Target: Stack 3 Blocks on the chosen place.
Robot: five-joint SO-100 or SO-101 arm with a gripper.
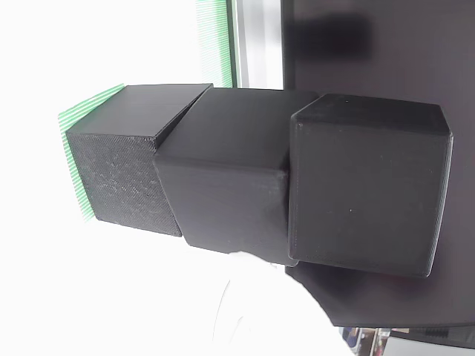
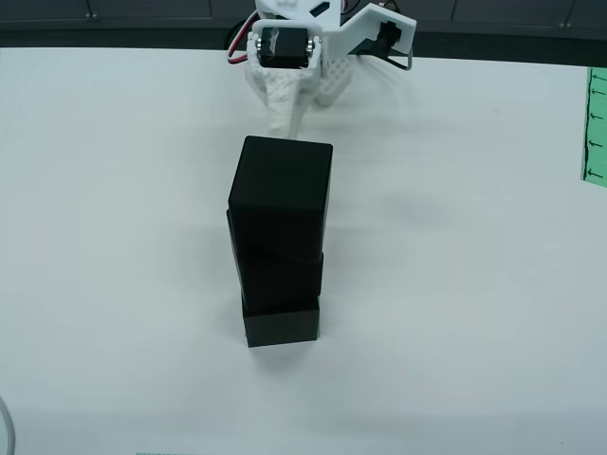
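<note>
black blocks [image 2: 280, 251] stood three high mid-frame in overhead view, bottom one on white table, middle twisted. gripper [image 2: 285, 104] sat upper centre, apart from stack; fingers' spread unclear.

White printed arm [image 2: 313, 57] with a black servo [image 2: 283, 45] and red cable [image 2: 237, 47].
</note>
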